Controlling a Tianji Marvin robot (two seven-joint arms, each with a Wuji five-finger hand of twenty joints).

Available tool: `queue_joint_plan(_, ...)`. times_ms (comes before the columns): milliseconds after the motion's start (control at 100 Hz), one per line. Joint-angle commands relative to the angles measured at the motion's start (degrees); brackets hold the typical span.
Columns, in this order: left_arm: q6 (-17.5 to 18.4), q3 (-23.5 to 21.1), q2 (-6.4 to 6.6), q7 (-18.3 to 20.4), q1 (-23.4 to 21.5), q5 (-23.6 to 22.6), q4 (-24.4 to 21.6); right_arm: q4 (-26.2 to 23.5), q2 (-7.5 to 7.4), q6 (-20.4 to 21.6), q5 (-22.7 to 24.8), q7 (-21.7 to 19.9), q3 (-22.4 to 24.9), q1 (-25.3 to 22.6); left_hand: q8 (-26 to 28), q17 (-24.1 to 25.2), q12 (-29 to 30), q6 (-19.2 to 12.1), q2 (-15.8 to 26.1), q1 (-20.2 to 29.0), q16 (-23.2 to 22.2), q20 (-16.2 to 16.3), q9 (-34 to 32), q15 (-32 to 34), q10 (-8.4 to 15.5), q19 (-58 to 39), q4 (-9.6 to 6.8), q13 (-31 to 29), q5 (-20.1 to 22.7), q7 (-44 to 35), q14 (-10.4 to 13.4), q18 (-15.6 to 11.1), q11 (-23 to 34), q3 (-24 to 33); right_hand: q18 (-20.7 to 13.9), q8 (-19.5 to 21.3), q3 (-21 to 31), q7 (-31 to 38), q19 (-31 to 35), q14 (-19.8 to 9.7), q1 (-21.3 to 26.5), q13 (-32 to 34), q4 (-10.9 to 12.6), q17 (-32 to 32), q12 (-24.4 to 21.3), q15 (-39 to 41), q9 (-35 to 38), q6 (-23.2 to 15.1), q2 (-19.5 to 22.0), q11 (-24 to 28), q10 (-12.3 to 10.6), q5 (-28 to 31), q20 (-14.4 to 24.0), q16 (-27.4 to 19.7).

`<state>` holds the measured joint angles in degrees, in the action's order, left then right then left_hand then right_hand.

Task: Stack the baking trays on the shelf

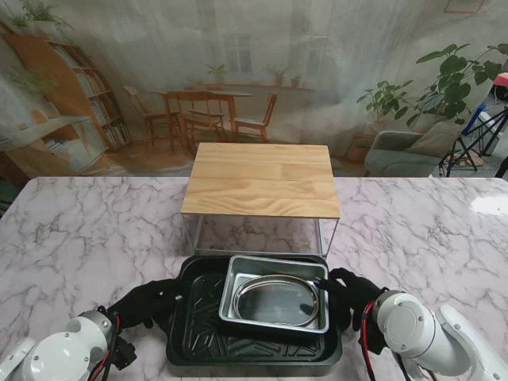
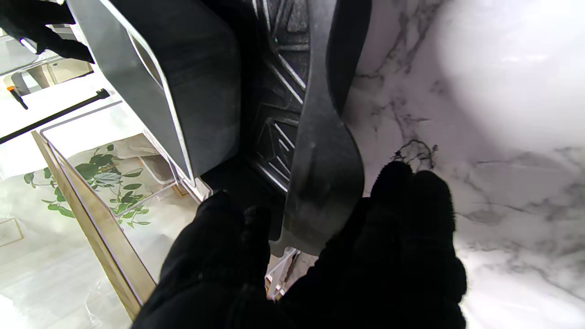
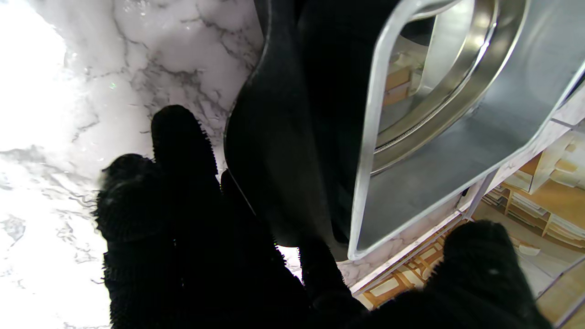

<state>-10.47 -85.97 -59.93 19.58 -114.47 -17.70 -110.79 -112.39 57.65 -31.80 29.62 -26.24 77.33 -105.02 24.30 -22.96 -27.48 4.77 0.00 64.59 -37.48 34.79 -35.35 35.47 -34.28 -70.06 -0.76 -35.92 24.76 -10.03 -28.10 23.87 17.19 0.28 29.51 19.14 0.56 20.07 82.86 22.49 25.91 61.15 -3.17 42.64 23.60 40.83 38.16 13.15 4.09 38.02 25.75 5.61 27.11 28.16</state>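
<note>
**Both hands on the black tray, in front of the shelf**

On the marble table [image 1: 95, 230] there is a large black baking tray [image 1: 198, 317], close to me. Inside it lies a silver rectangular tray [image 1: 238, 274], a little tilted and turned, and inside that one lies an oval metal pan [image 1: 276, 300]. So the three are nested, the smallest on top.

The shelf [image 1: 262, 178] stands just behind the trays, farther from me. It has a light wooden top and thin metal legs. Nothing lies on the wooden top.

The left hand [image 1: 147, 303] is at the left end of the black tray. In the left wrist view the left hand [image 2: 320, 256] has its fingers [image 2: 402, 201] on one side of the tray's handle lip and the thumb on the other side, so it grips the lip.

The right hand [image 1: 353, 292] is at the right end of the black tray. In the right wrist view the right hand [image 3: 219, 237] has its fingers [image 3: 180, 137] around the tray's rim, and the thumb reaches toward the corner of the silver tray. It seems to grip the black rim too

The black tray seems to rest on the table, but I cannot tell surely
</note>
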Motion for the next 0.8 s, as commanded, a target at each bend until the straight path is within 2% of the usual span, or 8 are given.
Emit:
queue_joint_plan(0, 0.14, 1.33, -0.54, 2.01, -0.82, 1.72, -0.53, -0.47, 0.63, 0.17, -1.20, -0.86, -1.22, -0.39, -0.51, -0.71, 0.64, -0.20, 1.02, 0.23, 0.13, -0.93, -2.71, -0.08, 11.78, 0.43, -1.28, 0.30, -0.68, -0.20, -2.59, -2.91, 2.80, -0.68, 1.62, 0.24, -0.53, 6.06, 2.68, 3.21, 1.66, 2.53, 1.45, 1.63, 0.31, 3.80, 0.92, -11.03, -1.05, 3.11, -6.29, 2.51, -0.56, 0.86)
queue_joint_plan(160, 1.59, 1.01, -0.78, 1.27, -1.01, 3.28, -0.30, -0.45, 0.68, 0.53, -1.93, -0.84, -0.97, -0.49, -1.14, 1.51, 0.79, -0.64, 1.58, -0.72, 0.65, -1.60, 0.40, -1.37, 13.29, 2.07, -1.09, 2.51, -2.12, 0.32, -1.22, -4.42, 2.18, -0.93, 1.45, 0.31, -0.52, 6.40, 2.61, 3.09, 1.94, 2.24, 1.51, 1.31, 0.30, 3.71, 0.72, -10.90, -1.09, 3.13, -6.29, 2.93, -0.75, 0.79)
queue_joint_plan(310, 2.01, 0.96, -1.13, 0.51, -1.13, 6.11, 0.02, -0.55, 0.77, 0.43, -2.29, -0.51, -0.85, -0.66, -0.79, 3.64, 0.95, 0.36, 1.48, -0.16, 1.44, -2.41, 2.45, -3.00, 14.05, 4.11, -1.18, 4.46, -1.34, -0.77, -0.02, -5.96, 1.97, -0.61, 1.23, 0.76, -0.42, 7.45, 2.48, 3.02, 2.49, 1.71, 1.56, 0.69, 0.44, 3.52, 0.40, -9.89, -1.40, 3.32, -6.29, 4.69, -0.89, 0.72)
queue_joint_plan(530, 3.18, 1.32, -1.90, -1.89, -1.32, 10.00, 0.73, -0.75, 1.12, 0.70, -5.51, 0.39, -0.24, -0.96, 3.78, 4.37, 1.80, 3.33, -0.33, 2.61, 2.39, -3.15, 2.13, -4.00, 15.97, 5.77, -1.81, 4.96, 0.35, -4.16, 1.59, -7.32, 2.17, 0.73, 0.73, 3.67, 2.65, 10.94, 1.72, 2.41, 7.12, 0.60, 2.30, -0.49, 1.90, 2.79, 0.02, -7.72, -3.57, 5.54, -6.43, 7.63, -1.27, 0.42)
queue_joint_plan(580, 3.52, 1.43, -2.03, -2.40, -1.35, 10.48, 0.81, -0.80, 1.15, 0.84, -6.36, 0.35, -0.03, -1.02, 4.34, 4.38, 1.80, 4.08, -0.86, 3.74, 2.53, -3.27, 1.99, -4.13, 16.11, 5.99, -1.84, 4.90, 0.77, -4.67, 1.98, -7.63, 2.43, 1.23, 0.63, 4.45, 4.60, 11.60, 1.68, 2.17, 8.11, 0.69, 2.38, -0.51, 2.72, 2.90, 0.08, -7.69, -4.21, 6.72, -6.50, 7.87, -1.29, 0.41)
queue_joint_plan(600, 3.63, 1.46, -2.06, -2.49, -1.35, 10.61, 0.84, -0.81, 1.19, 0.92, -6.66, 0.41, 0.02, -1.04, 5.12, 4.28, 1.80, 4.34, -1.28, 4.92, 2.75, -3.41, 1.78, -4.25, 16.19, 6.20, -1.64, 4.66, 1.05, -5.33, 2.28, -7.76, 2.82, 1.65, 0.27, 5.51, 12.56, 11.74, 1.78, 1.96, 4.78, 0.77, 1.62, -0.44, 4.26, 3.10, 0.37, -7.68, -6.20, 7.40, -6.56, 8.08, -1.37, 0.33)
queue_joint_plan(650, 4.00, 1.52, -2.09, -2.55, -1.30, 10.99, 0.96, -0.81, 1.23, 1.04, -7.11, 0.50, 0.11, -1.06, 5.90, 3.94, 1.87, 4.73, -2.11, 7.89, 3.12, -3.67, 1.52, -4.44, 16.51, 6.55, -1.61, 4.24, 1.72, -6.15, 2.89, -8.47, 3.30, 2.92, -0.17, 5.69, 19.61, 12.12, 2.13, 1.69, 2.79, 1.06, 0.80, -0.02, 5.44, 3.58, 0.39, -7.67, -7.81, 9.00, -6.66, 8.29, -1.41, 0.36)
queue_joint_plan(790, 4.96, 1.85, -2.18, -2.89, -0.99, 11.52, 1.44, -0.80, 1.54, 1.35, -7.76, 1.57, 0.16, -1.19, 6.48, 2.46, 1.82, 7.40, -4.76, 9.36, 3.86, -4.30, 0.61, -4.52, 17.26, 7.11, -2.68, 2.63, 2.87, -7.64, 4.25, -9.55, 4.59, 10.67, -0.47, 5.86, 23.57, 13.15, 2.76, 1.04, 5.81, 1.96, 0.72, 1.16, 5.91, 4.33, 0.18, -7.67, -9.14, 9.81, -7.29, 9.00, -1.35, 0.50)
